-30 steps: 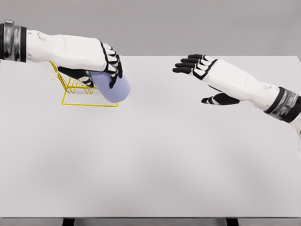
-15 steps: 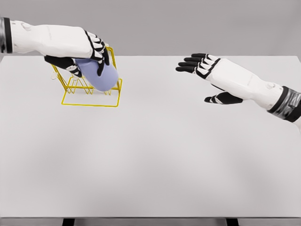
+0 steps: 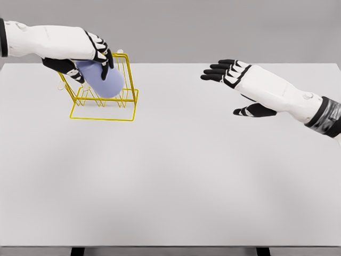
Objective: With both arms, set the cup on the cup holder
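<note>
A pale blue cup (image 3: 103, 81) is held tilted in my left hand (image 3: 88, 56), fingers wrapped over its top and thumb beneath. It hangs over the yellow wire cup holder (image 3: 113, 104) at the table's far left, partly in front of the holder's upright frame; whether it touches the wires I cannot tell. My right hand (image 3: 226, 72) hovers over the table's far right, fingers spread flat and holding nothing.
The white table (image 3: 176, 170) spreads wide in front of both arms. Its front edge runs along the bottom of the view, with two dark legs showing below.
My left hand has carried the cup up and to the left, from in front of the holder to over it. The right hand has drifted slightly right.
</note>
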Robot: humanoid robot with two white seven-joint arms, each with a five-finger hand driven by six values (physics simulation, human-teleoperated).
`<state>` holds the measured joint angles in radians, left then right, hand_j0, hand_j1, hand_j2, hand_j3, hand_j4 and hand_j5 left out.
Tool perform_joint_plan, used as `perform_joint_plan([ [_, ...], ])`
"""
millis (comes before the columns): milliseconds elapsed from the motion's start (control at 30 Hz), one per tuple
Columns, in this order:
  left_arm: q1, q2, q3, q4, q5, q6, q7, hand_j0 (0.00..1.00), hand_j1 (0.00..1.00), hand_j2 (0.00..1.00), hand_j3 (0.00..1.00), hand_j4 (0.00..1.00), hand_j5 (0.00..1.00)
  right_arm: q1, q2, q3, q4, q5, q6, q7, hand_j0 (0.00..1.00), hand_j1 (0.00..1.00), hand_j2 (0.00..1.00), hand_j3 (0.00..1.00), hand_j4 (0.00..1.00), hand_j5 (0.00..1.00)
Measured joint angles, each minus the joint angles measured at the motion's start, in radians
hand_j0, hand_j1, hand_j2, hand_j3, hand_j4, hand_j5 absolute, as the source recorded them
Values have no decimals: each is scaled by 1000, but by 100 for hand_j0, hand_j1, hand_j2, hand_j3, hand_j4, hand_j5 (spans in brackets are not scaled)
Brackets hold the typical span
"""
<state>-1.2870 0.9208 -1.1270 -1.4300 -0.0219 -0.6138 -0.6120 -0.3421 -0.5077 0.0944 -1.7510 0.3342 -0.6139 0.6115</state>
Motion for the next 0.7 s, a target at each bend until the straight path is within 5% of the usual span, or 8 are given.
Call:
perform_joint_plan([
  [200, 17, -7, -2, 19, -2, 0, 0, 49, 49, 49, 49, 49, 49, 3, 0, 1, -1, -1, 0, 0, 100, 100, 100, 100, 100, 100],
  [367, 17, -12, -2, 25, -14, 0, 0, 87, 87, 87, 87, 87, 87, 0, 1, 3, -2, -1, 0, 0, 100, 100, 100, 100, 100, 100],
  [700, 37, 0, 23, -14, 6, 0, 1, 100, 100, 100, 100, 100, 100, 3, 4, 2, -2, 1, 0, 0, 100, 100, 100, 100, 100, 100],
])
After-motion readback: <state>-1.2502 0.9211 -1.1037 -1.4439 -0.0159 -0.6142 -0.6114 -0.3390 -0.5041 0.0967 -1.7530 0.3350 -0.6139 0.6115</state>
